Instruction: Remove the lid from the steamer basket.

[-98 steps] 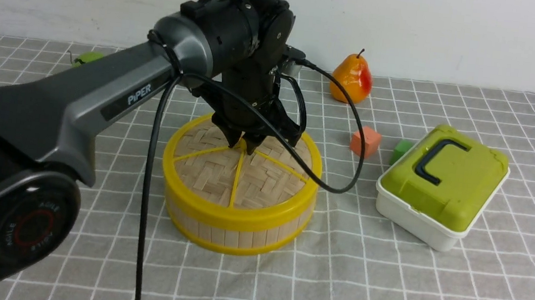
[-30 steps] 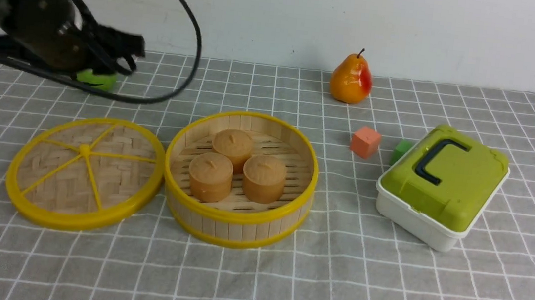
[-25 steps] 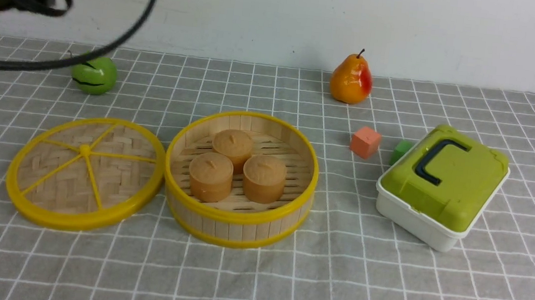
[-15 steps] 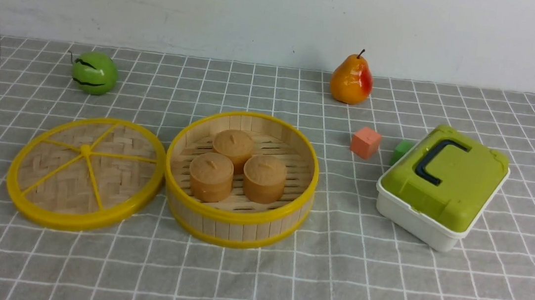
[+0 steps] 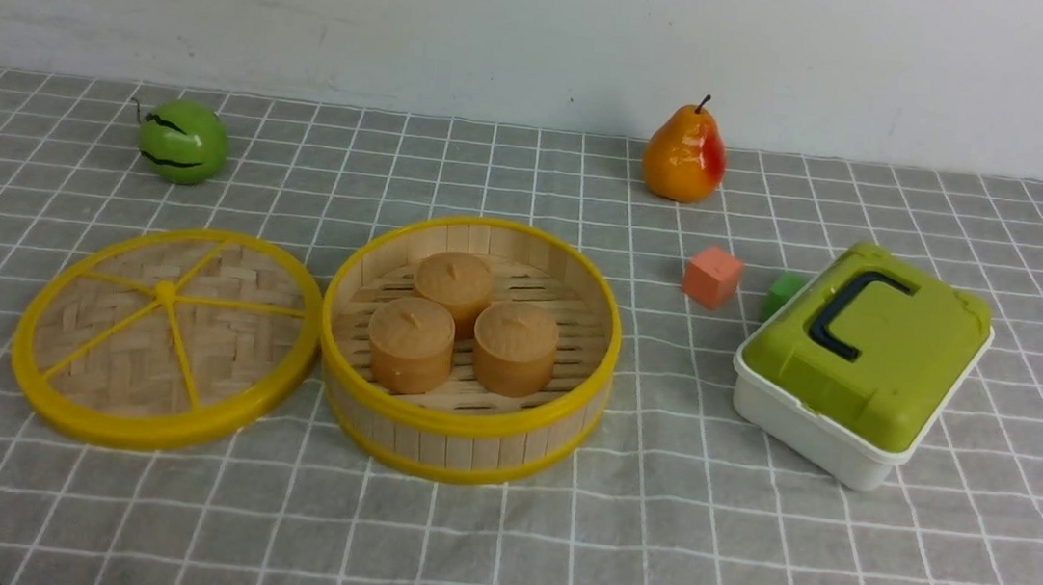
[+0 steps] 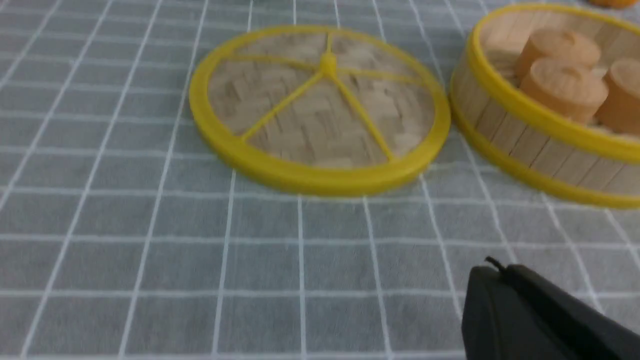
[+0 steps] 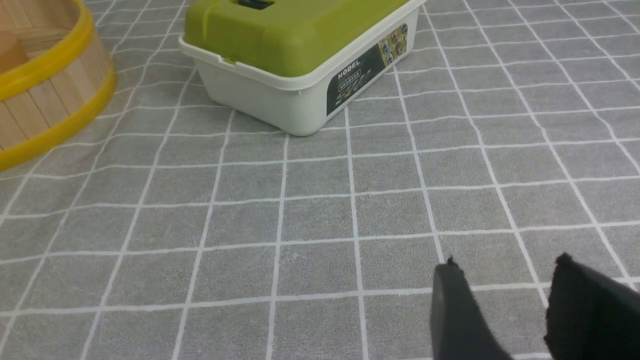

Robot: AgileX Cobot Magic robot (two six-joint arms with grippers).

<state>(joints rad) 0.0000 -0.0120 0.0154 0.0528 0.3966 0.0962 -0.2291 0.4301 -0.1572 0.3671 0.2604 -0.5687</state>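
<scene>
Woven yellow-rimmed lid (image 5: 115,337) flat on the gridded desk (image 5: 493,561), left of the open steamer basket (image 5: 459,422), which holds three buns (image 5: 454,287). Left hand (image 6: 505,267), at the near left, is clenched. Only the right wrist view shows the right hand (image 7: 505,265), fingers parted, and the white box's printed label (image 7: 365,70).

The lid (image 5: 233,362) has a yellow rim; the pear (image 5: 684,155) is orange and red.
</scene>
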